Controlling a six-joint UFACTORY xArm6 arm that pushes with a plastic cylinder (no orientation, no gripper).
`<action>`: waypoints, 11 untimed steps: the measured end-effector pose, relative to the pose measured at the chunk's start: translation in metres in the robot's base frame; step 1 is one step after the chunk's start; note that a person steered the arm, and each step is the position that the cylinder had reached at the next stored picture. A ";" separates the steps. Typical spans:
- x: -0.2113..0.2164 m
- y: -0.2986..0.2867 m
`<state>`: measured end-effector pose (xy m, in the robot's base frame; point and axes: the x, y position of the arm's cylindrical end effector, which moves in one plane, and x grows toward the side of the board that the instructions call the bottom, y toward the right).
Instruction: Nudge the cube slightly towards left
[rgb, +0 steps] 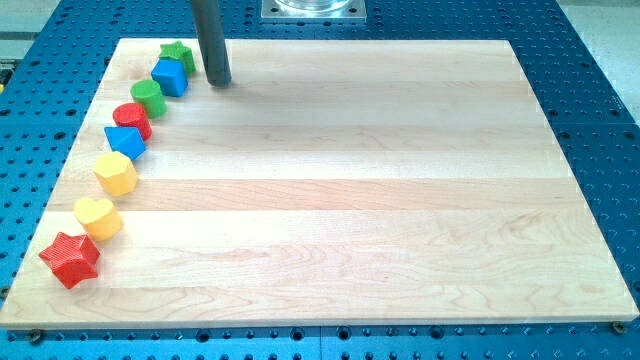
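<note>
A wooden board (400, 200) lies on a blue perforated table (600, 100). Along its left edge (top to bottom): green star (180, 53), blue cube, green cylinder (148, 96), red cylinder (131, 119), blue triangular block (125, 142), yellow hexagon (116, 173), yellow heart (98, 217), red star (70, 259).

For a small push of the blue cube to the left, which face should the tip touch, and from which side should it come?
Touch the blue cube on its flat face toward the view's right, low and centred, coming from the right. My tip already stands just right of it. Push gently: the green star and green cylinder crowd it closely.

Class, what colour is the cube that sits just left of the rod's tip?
Blue. The cube shows best in the camera view, just left of my tip.
</note>
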<state>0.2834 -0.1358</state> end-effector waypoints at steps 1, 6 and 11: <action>0.000 -0.005; 0.000 -0.034; 0.062 0.026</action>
